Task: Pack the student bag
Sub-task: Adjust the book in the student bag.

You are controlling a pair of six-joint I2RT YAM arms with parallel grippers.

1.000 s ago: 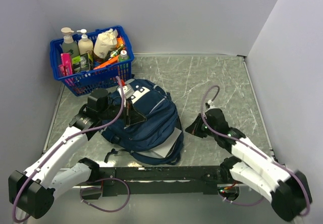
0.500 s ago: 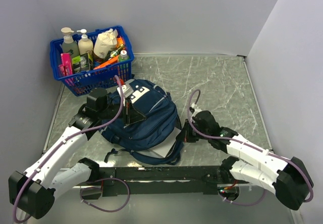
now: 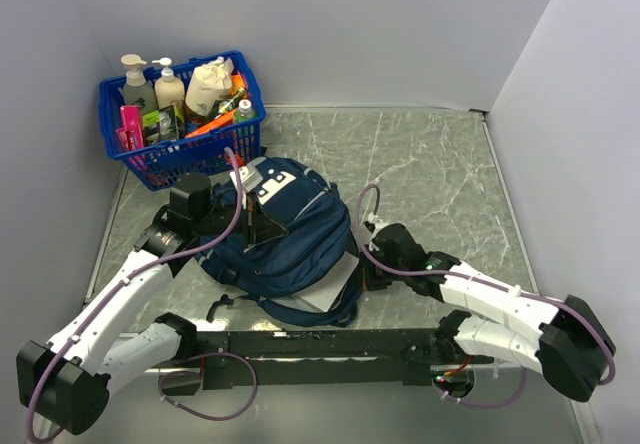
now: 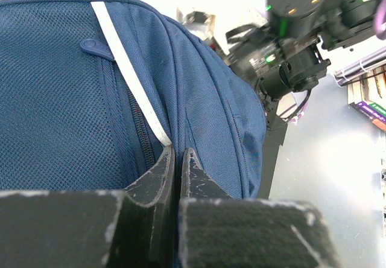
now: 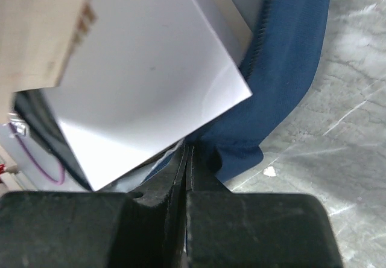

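student bag (image 3: 290,249) lies flat mid-bench (image 3: 440,174). left gripper (image 4: 178,154) jaws pinch fabric by the zip, likely anchoring it. right gripper (image 5: 187,150) jaws together at the bag's 4 o'clock rim, probably to work the opening.

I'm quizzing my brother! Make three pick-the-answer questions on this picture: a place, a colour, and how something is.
1. Where is the blue basket? A) far left corner B) near right corner C) middle
2. What colour is the student bag? A) red B) navy blue C) green
3. The right gripper is: A) wide open B) shut C) holding a bottle
Answers: A, it sits far back on the left; B, its fabric is dark blue; B, its fingers press together.
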